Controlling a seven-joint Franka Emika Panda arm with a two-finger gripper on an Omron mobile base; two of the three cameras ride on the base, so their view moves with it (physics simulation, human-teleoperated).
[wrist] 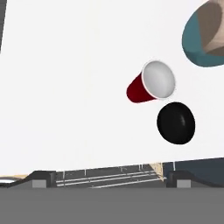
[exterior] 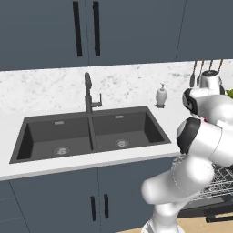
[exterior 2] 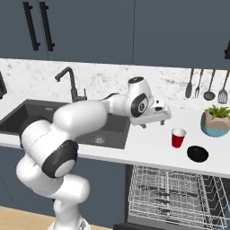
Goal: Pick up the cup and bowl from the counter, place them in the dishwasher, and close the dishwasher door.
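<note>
The white arm's two-finger gripper (exterior 2: 144, 124) hovers empty above the long white, faintly marbled counter (exterior 2: 148, 146), its dark tips spread wide. Just beyond it stands the small plain red cup (exterior 2: 178, 137), upright; it looks light, thin-walled and smooth, so a gentle pinch across the rim or body seems best. Close beside the cup sits the small black rounded bowl (exterior 2: 197, 154), probably slippery. Below, the dishwasher (exterior 2: 173, 193) stands open with silvery wire racks.
</note>
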